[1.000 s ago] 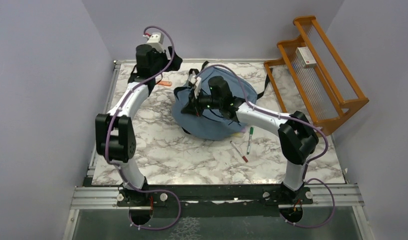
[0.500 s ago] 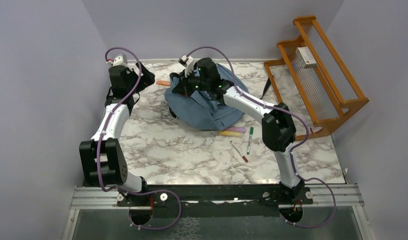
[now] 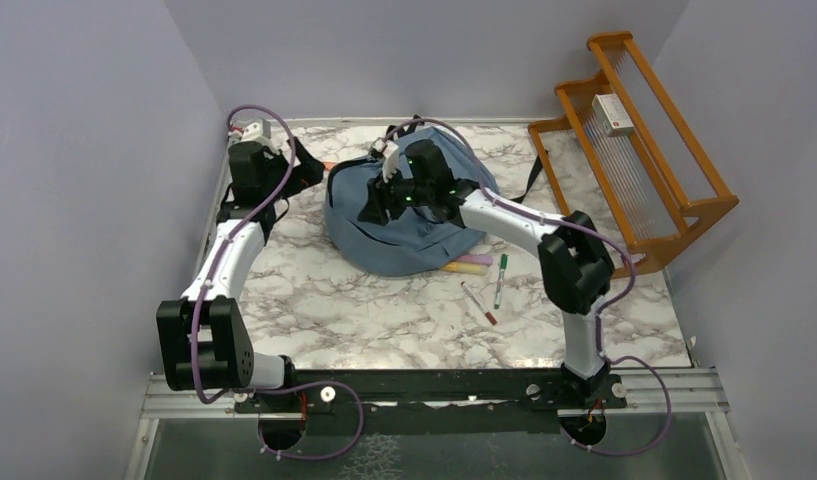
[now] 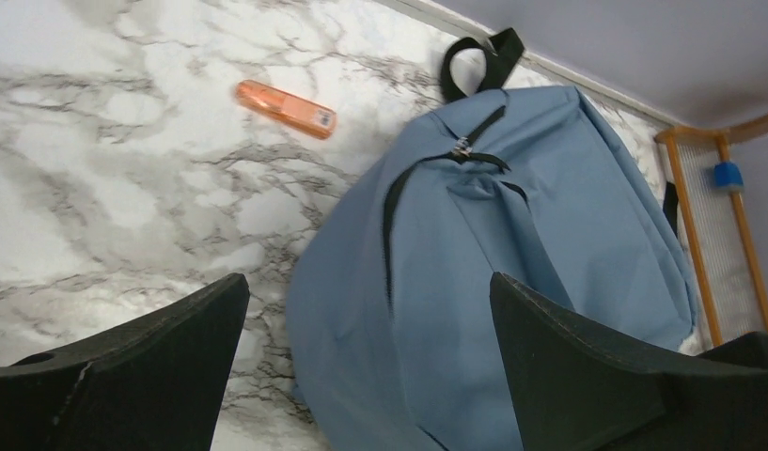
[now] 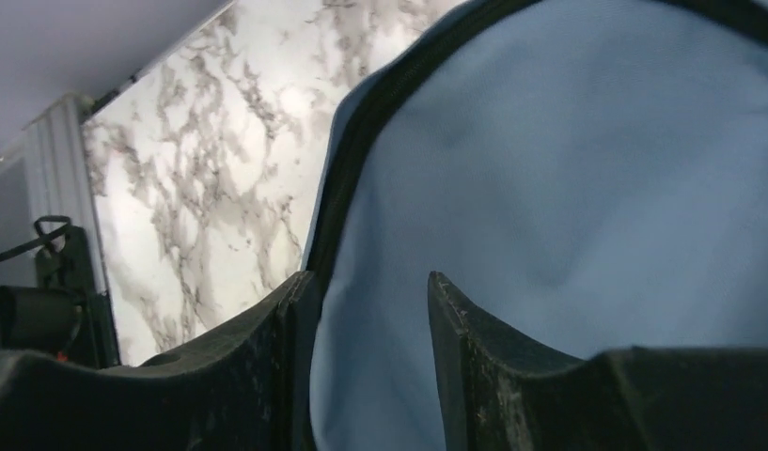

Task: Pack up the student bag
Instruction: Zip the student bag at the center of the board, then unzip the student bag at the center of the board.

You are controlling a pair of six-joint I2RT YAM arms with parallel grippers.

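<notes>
The student bag (image 3: 409, 235) is a slate-blue backpack lying flat at the back middle of the marble table, its black top loop (image 4: 480, 58) pointing to the back wall. In the left wrist view its dark zipper (image 4: 391, 202) curves down the front. My left gripper (image 3: 306, 170) hovers just left of the bag, open wide with nothing between its fingers (image 4: 126, 371). My right gripper (image 3: 377, 205) sits on top of the bag, near its left edge. Its jaws stand partly apart, with blue fabric (image 5: 568, 188) showing through the gap and a black zipper edge (image 5: 347, 160) beside the left finger.
An orange marker (image 4: 286, 108) lies on the table left of the bag's top. A yellow and a pink highlighter (image 3: 466, 264), a green marker (image 3: 501, 278) and a red pen (image 3: 478, 302) lie at the bag's front right. A wooden rack (image 3: 639, 140) stands far right.
My right gripper dragged the bag toward the back left and has now opened, letting the fabric go. My left gripper opened wide, swung out to the left, then came back slightly toward the bag.
</notes>
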